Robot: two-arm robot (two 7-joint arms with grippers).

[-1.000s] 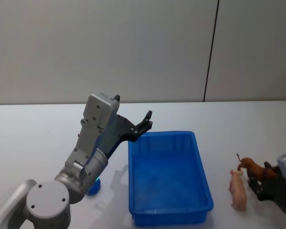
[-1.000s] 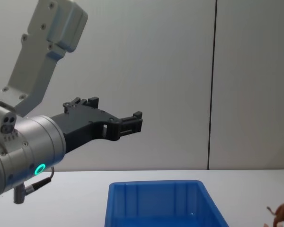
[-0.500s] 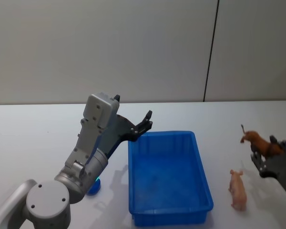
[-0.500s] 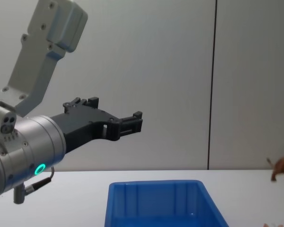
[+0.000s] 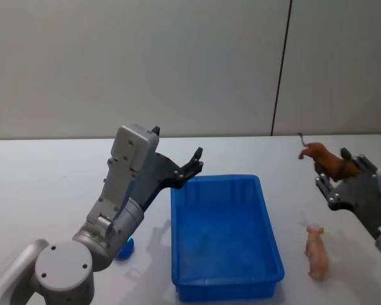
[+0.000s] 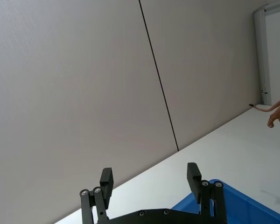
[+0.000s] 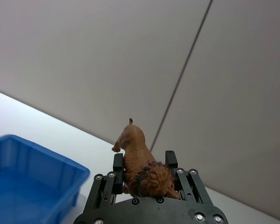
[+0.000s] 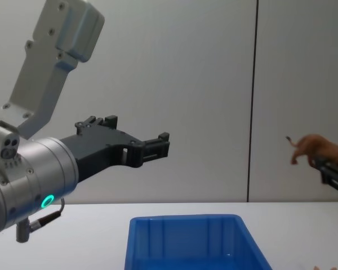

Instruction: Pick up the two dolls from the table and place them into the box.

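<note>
- Right now the right hand (image 5: 333,168) is up in the air, well above the desk (image 5: 38,178)
- Its two fingers are closed tight on the brown animal (image 5: 322,159), with one finger on each side of its body
- Seen from the right wrist, the brown animal (image 7: 139,161) has its shaggy head close to the hand's palm, and its back end and thin tail stick out past the fingertips
- Seen from the chest, the brown animal (image 8: 314,147) points away from the right hand, toward the robot's left
- Down below the right hand, the pink pig (image 5: 317,252) lies on the desk, and the hand does not touch it
- Lower than the right hand and off to its left sits the blue box (image 5: 222,241), flat on the desk with its top open
- The pink pig is just beside the right wall of the blue box, with a small gap between them
- Over on the other side, the left hand (image 5: 195,162) is held up in the air, just above the far left corner of the blue box
- Its fingers (image 6: 192,171) are spread wide apart, and it is not gripping any toy
- On the underside of the left arm, well back from the left hand, the small blue round thing with a glowing light ring is part of the arm
</note>
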